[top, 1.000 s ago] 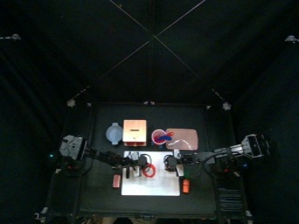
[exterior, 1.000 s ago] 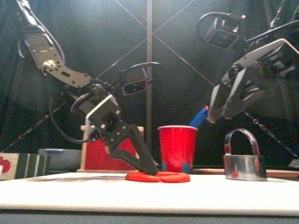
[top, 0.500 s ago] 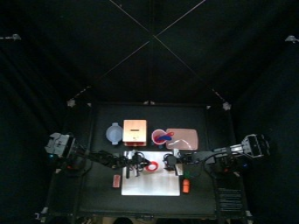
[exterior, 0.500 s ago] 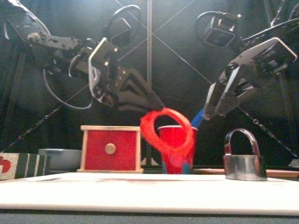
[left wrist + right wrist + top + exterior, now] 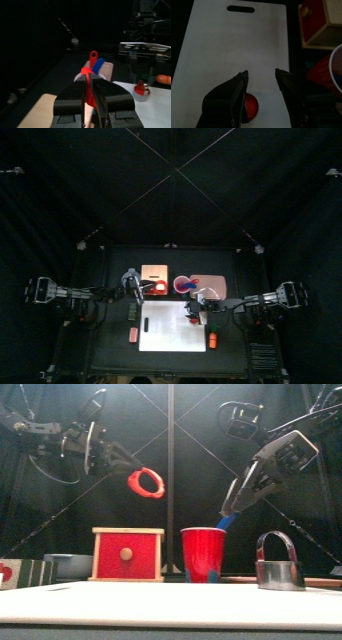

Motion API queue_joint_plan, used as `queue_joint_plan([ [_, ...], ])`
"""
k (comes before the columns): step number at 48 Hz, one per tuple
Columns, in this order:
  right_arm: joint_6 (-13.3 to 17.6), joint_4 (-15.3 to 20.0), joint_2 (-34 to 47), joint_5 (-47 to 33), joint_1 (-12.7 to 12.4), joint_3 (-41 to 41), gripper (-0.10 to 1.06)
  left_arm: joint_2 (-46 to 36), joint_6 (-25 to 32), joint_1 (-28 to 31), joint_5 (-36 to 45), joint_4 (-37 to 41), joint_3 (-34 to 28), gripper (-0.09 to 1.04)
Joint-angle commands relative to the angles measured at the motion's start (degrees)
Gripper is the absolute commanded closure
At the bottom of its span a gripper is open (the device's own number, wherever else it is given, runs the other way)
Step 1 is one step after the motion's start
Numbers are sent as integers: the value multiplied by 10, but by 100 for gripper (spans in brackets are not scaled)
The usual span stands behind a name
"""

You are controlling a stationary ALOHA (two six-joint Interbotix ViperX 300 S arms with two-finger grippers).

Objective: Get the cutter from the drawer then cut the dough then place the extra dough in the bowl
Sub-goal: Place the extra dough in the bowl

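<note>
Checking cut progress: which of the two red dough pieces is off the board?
The dough ring, held aloft in the left gripper; the round piece lies on the white board beneath the open right gripper.

The black curtains [image 5: 171, 178] swallow most light. From above, the white cutting board [image 5: 171, 328] is the brightest patch. From the front, the red cup [image 5: 203, 554] and dough ring [image 5: 146, 482] are evenly lit; the metal cutter [image 5: 277, 575] carries pale glints. The left wrist view is mostly dark.
</note>
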Motion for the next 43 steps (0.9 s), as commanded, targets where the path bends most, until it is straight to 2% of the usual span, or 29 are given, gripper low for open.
queue_joint_plan([
  [1,0,0,-5,-11,-4,-10,13,-58,0,40,-6,-11,35,41],
  [16,1,4,-3,-11,-4,-9,13,-181,-2,85,-7,-105,163,41],
  [24,1,4,-3,-11,-4,-11,13,-180,-1,90,-4,-156,199,41],
  [31,1,4,-2,-11,-4,-11,13,-149,0,93,8,-174,206,39],
  [34,1,5,-2,-11,-4,-11,13,-129,1,97,10,-174,204,36],
  [43,1,8,-1,-11,-3,-13,13,-71,-2,114,13,-177,192,13],
])
